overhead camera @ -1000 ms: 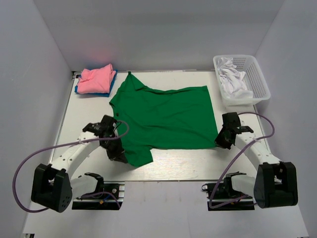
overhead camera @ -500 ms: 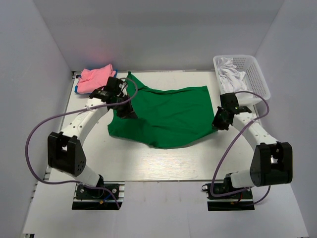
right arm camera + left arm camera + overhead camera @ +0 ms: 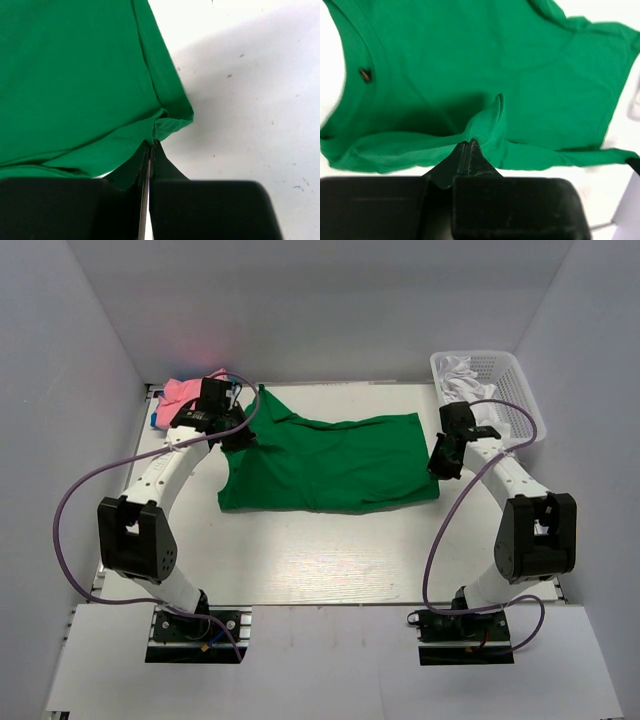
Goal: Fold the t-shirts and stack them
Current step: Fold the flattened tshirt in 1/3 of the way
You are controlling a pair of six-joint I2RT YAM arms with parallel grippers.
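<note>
A bright green t-shirt (image 3: 330,465) lies in the middle of the table (image 3: 300,560), doubled over lengthwise. The left gripper (image 3: 238,438) is clamped on cloth near its collar end, and the right gripper (image 3: 438,465) on its right hem corner. This looks like the first fold being laid. Next, both should set the edge down flat and release without dragging, ahead of stacking by the pink t-shirt (image 3: 185,392) at far left.

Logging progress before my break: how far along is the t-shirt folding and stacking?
Done: a pink t-shirt lies folded on a blue t-shirt at the far left corner. In hand: the left gripper and right gripper are each shut on the green t-shirt, which looks doubled over once. Left: finishing its folds, stacking it, then the white t-shirt in the basket.
</note>
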